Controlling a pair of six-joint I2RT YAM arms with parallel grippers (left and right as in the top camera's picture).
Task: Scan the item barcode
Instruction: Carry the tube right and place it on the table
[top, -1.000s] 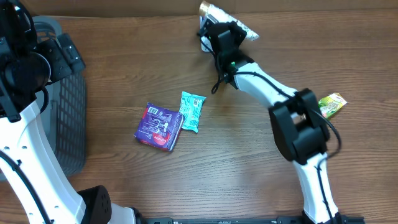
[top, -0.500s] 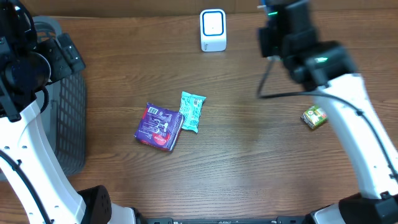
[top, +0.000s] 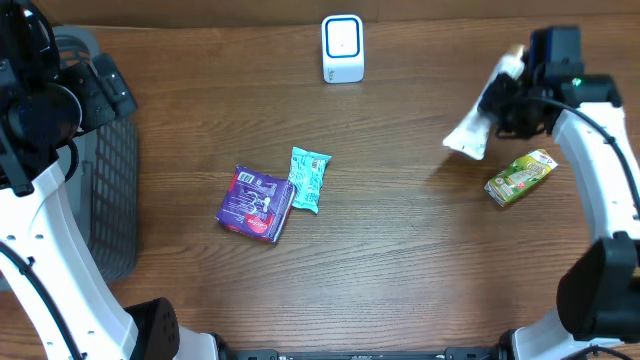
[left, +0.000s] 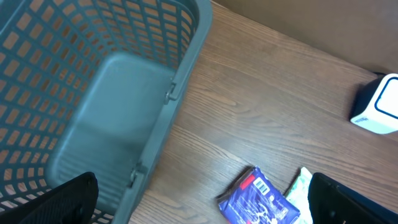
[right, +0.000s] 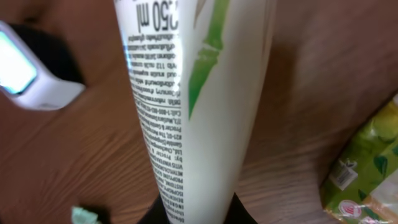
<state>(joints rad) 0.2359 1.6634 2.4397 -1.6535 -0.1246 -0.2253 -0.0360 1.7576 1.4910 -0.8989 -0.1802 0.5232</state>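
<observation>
Wooden table (top: 400, 250), white tube (top: 470, 135) clamped between right fingers (right: 149, 219), left fingers (left: 62, 199) spread wide apart, empty

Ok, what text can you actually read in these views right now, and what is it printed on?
"250 ml": on the white tube, right wrist view, its top clipped by the frame edge.
Fine print below that on the tube: too blurred to read.
Printing on the purple packet, the teal packet and the green packet: too small to read.
No text shows on the scanner.
</observation>
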